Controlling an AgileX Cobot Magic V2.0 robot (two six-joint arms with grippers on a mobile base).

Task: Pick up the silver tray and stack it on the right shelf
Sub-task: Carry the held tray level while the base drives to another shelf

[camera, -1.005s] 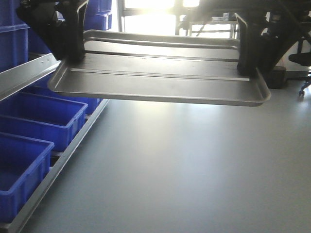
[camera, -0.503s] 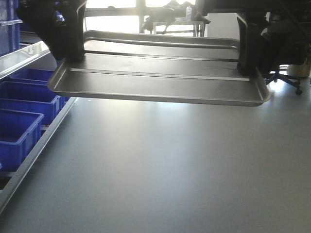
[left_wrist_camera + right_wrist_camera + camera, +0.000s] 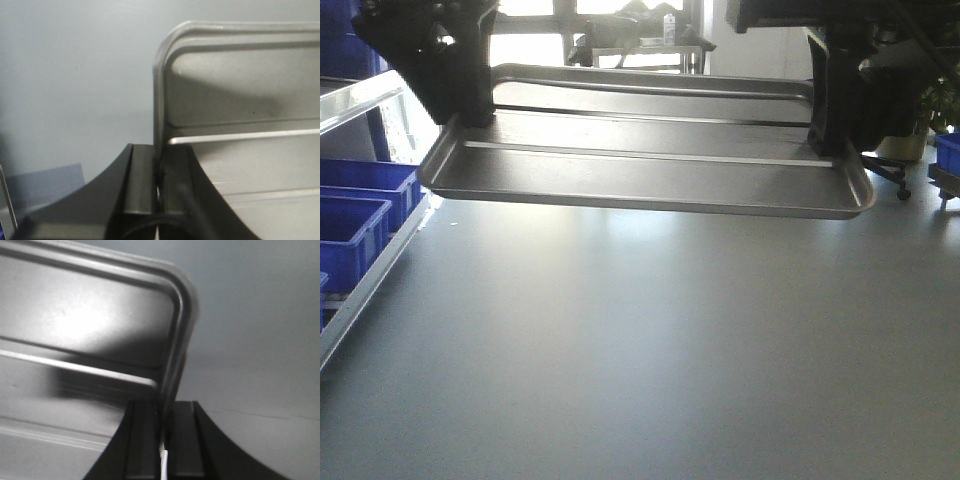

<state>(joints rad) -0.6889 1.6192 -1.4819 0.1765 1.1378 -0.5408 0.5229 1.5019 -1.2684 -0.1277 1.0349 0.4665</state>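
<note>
silver tray [image 3: 650, 180] aloft, seemingly level

The front view looks forward from behind both arms, across the tray [image 3: 650, 180] to the floor [image 3: 650, 350]. The left wrist view sits close behind the left gripper [image 3: 159, 150], the right wrist view behind the right gripper [image 3: 163, 405], each facing one tray end. All three share the tray.

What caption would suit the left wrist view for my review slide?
Left gripper shut on the short rim of the silver tray, held above a plain grey floor.
</note>
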